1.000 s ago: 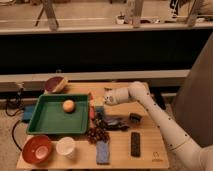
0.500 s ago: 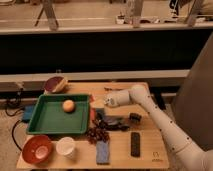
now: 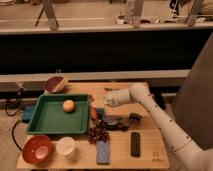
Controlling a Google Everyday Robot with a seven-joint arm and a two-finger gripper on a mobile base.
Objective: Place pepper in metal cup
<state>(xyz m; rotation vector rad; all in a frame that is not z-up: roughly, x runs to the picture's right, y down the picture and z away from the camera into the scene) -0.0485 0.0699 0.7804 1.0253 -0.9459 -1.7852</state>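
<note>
The pepper [image 3: 92, 113] is a small slender red-orange thing lying on the wooden table just off the green tray's right edge. My gripper [image 3: 99, 110] is at the end of the white arm [image 3: 122, 96], well above the table and right beside the pepper, partly hiding it. A small dark cup-like object [image 3: 134, 118], which seems to be the metal cup, stands to the right of the gripper, below the forearm.
The green tray [image 3: 50, 122] holds a round orange fruit [image 3: 68, 105]. A dark red grape bunch [image 3: 97, 134], a blue sponge [image 3: 102, 151], a black bar [image 3: 135, 143], a white cup [image 3: 65, 147] and a red bowl [image 3: 37, 149] lie along the front. Another bowl [image 3: 55, 84] sits at the back left.
The gripper has hardly moved. Nothing else has moved.
</note>
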